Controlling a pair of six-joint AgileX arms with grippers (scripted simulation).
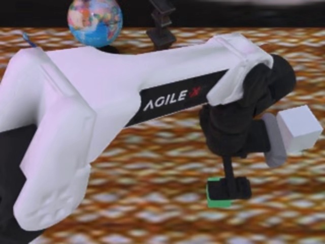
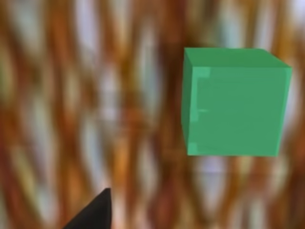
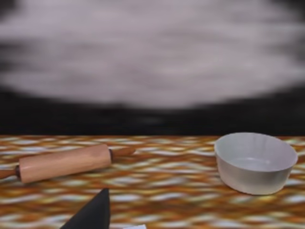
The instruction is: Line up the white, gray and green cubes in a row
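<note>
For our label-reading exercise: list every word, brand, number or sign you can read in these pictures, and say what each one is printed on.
"AGILE" followed by a red X mark: white letters on the black panel of the white left arm in the top view.
Small blue globe with coloured countries at the table's far edge: any map lettering is too blurred to read.
The two wrist views show no text.

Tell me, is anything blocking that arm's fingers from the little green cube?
Nothing visible. In the top view the left gripper sits right over the green cube, its dark fingers covering most of it. The white cube lies apart, farther back to the right.
</note>
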